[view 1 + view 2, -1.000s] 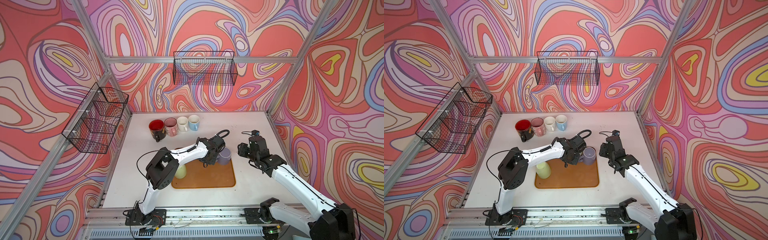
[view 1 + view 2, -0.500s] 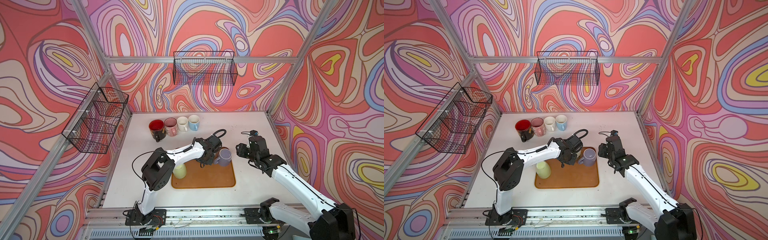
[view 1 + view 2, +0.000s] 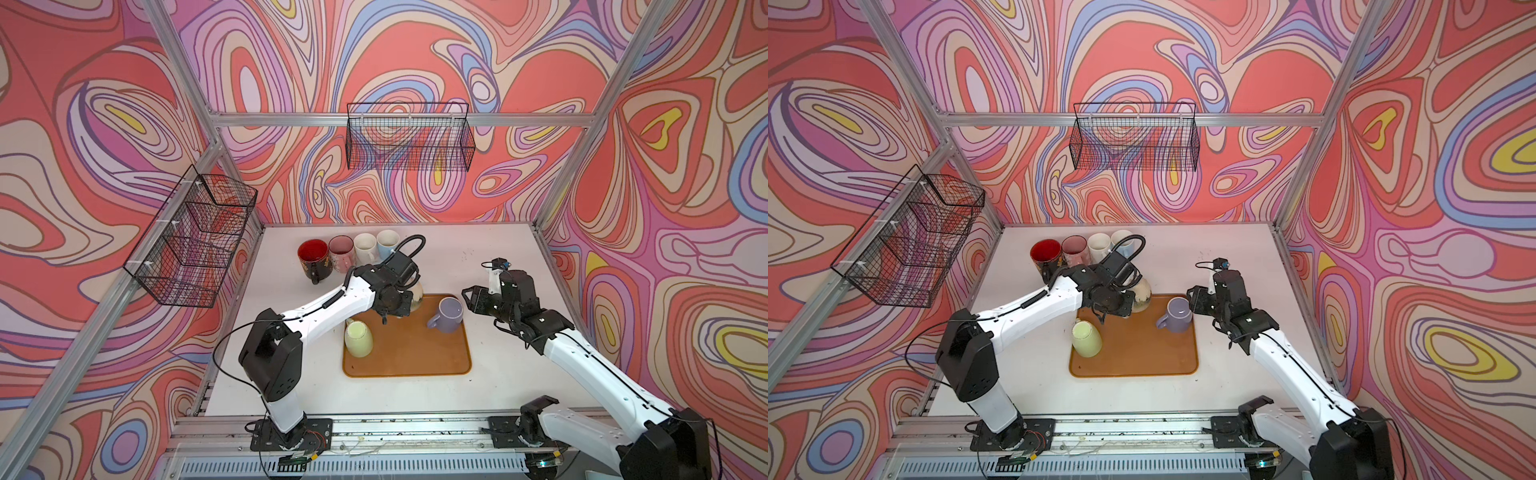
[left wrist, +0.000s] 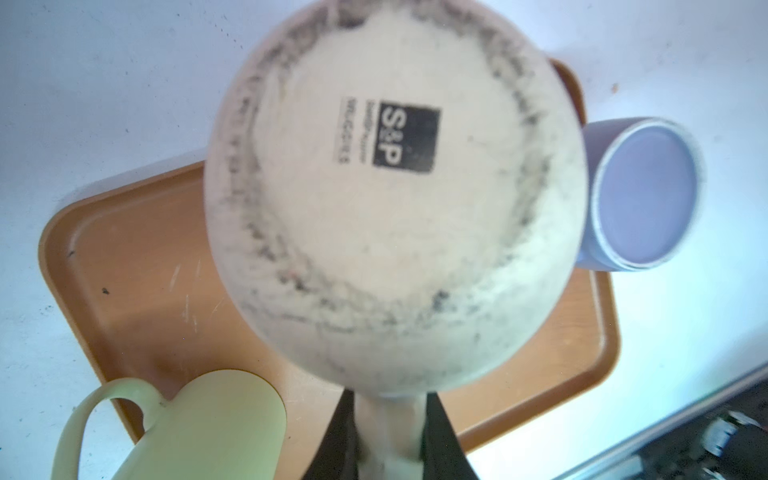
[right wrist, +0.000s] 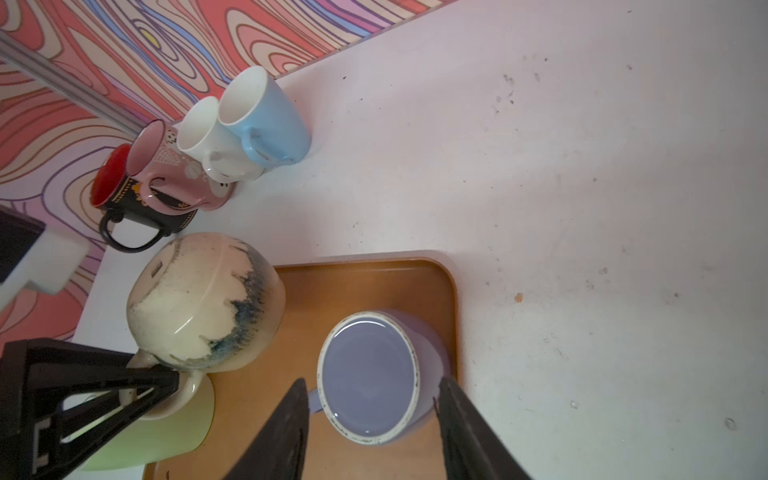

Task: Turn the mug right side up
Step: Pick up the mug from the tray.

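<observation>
Cream speckled mug (image 4: 390, 199): clamped by its handle (image 4: 392, 415) in the left gripper (image 5: 166, 380), jaws pinched narrow on it, over the middle of the orange tray's back edge. It hangs clear of the tray. Only the left wrist view shows its base square-on: a black printed stamp inside a scuffed grey ring. The right wrist view shows the round belly from the side, with a blue-grey streak. In both top views the gripper hides most of it. The tray holds a purple mug (image 3: 449, 318), base up, and a pale green mug (image 3: 358, 338) at its left edge. Right gripper (image 3: 471, 300) is just beside the purple mug, fingers (image 5: 286, 432) apart, gripping nothing. Four mugs (image 3: 365, 245) stand mouth up in a row at the back of the table (image 3: 498, 266).
</observation>
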{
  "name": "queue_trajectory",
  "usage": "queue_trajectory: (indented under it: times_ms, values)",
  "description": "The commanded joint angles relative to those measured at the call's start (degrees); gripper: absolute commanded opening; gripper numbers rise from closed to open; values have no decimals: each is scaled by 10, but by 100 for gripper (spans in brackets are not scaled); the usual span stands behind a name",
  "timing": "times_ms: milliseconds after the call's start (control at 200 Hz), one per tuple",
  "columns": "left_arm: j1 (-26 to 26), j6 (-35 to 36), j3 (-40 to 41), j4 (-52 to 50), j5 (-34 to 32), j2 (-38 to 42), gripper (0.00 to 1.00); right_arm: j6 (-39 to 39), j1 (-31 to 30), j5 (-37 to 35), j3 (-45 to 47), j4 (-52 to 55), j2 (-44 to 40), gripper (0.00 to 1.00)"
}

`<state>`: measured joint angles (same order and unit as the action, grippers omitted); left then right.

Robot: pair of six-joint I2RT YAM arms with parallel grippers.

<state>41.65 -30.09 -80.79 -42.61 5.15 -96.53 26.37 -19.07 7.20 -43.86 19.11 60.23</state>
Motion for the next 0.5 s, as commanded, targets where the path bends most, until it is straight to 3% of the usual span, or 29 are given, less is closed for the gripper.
queue_trajectory:
  times_ms: [0, 275, 491]
  values:
    - [-26, -20, 19, 67, 69, 51, 0, 3, 3, 87, -2, -42, -16, 51]
    - [-95, -102, 115, 221, 198, 162, 0, 103, 3, 260, 32, -176, -29, 53]
    - [-135, -154, 150, 315, 254, 205, 0, 220, 2, 325, 90, -336, -11, 56]
